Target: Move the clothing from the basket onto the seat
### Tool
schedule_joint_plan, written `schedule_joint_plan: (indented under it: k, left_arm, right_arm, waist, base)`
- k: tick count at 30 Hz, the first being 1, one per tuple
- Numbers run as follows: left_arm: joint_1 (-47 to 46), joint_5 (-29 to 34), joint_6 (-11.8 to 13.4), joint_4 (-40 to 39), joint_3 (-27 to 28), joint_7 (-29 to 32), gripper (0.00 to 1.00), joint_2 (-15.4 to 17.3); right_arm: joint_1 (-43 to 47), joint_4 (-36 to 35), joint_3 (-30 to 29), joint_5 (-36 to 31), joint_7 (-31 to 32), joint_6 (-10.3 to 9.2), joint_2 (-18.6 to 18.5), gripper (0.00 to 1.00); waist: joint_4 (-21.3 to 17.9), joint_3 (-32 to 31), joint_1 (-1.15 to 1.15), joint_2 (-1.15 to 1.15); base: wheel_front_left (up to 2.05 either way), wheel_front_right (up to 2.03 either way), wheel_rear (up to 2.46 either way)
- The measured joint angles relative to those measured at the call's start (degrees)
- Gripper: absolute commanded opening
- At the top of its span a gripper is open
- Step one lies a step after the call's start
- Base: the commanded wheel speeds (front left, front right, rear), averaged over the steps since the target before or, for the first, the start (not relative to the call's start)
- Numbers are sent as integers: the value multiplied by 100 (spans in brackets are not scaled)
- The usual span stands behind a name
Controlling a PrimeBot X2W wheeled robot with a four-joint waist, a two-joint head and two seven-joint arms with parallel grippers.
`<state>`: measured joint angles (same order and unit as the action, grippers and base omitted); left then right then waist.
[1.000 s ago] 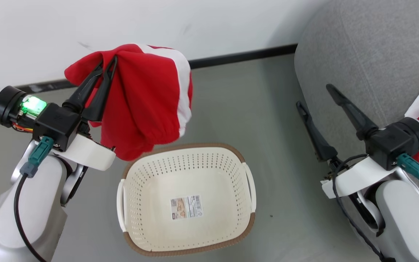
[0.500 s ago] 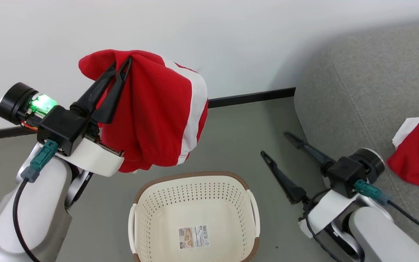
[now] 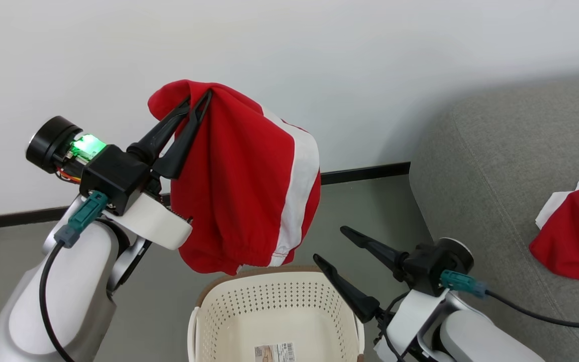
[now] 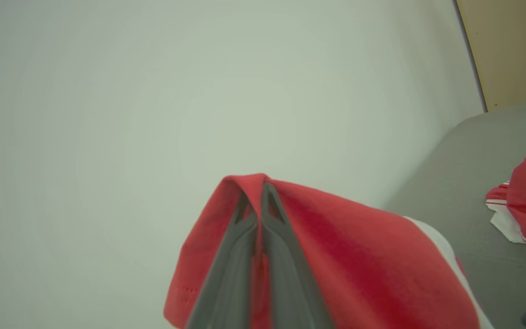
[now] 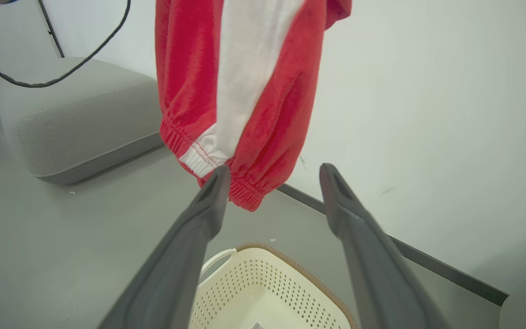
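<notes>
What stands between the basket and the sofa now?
Head view: the open right pincer and its arm, over grey floor, between basket and sofa.

Two red garments [image 3: 249, 176] [image 3: 571, 246], one perforated basket [image 3: 269, 274], one grey sofa [image 3: 480, 166], two dark claws [image 3: 198, 98] [image 3: 330, 244]

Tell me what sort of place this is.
Likely a plain living-room-style space indoors, perhaps a test setup: a big grey sofa stands by a bare white wall, and a perforated laundry basket sits on a smooth grey floor with dark skirting.
</notes>
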<state>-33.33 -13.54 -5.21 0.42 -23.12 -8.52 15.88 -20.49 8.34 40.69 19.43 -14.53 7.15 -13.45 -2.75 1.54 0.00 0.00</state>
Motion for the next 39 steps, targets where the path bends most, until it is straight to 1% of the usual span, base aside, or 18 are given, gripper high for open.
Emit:
schedule_joint_plan:
  k: [9, 12, 20, 22, 30, 36, 37, 38, 39]
  left_arm:
    - [1, -20, -7, -276, -205, 252, 0, -111]
    - [1, -45, -8, -353, -279, 352, 0, -152]
    - [1, -59, -8, -482, -445, 600, 0, -291]
    - [1, -59, -8, -506, -480, 658, 0, -311]
    - [1, -98, -8, -609, -572, 822, 0, -364]
    - [1, -109, -34, -680, -654, 904, 0, -436]
    - [1, -110, -42, -689, -667, 906, 0, -454]
    - [1, -110, -43, -697, -680, 927, 0, -465]
    - [1, -114, -43, -700, -690, 948, 0, -472]
  right_arm:
    - [-18, 313, 298, 363, 25, 0, 122, 100]
    - [-159, 431, 397, 464, 36, 0, 152, 100]
    - [-409, 522, 1084, 721, 38, 0, 369, 100]
    - [-473, 530, 1151, 778, 38, 0, 413, 100]
    - [-852, 739, 1184, 746, 37, 0, 468, 100]
    - [-1072, 958, 1250, 510, 35, 0, 567, 100]
    - [-1117, 1018, 1259, 453, 34, 0, 586, 97]
    - [-1161, 1076, 1278, 385, 34, 0, 593, 58]
    - [-1189, 1111, 1277, 299, 34, 0, 600, 40]
  waist:
    - [93, -279, 0, 0]
    - [130, -346, 0, 0]
    - [256, -460, 0, 0]
    - [288, -478, 0, 0]
    - [387, -526, 0, 0]
    - [439, -543, 0, 0]
    - [449, -546, 0, 0]
    - [459, -548, 0, 0]
    - [469, -550, 0, 0]
  base:
    - [0, 0, 0]
    - [0, 0, 0]
    - [0, 0, 0]
    - [0, 0, 0]
    - [0, 0, 0]
    - [0, 0, 0]
    - [0, 0, 0]
    - [0, 0, 0]
    - [0, 0, 0]
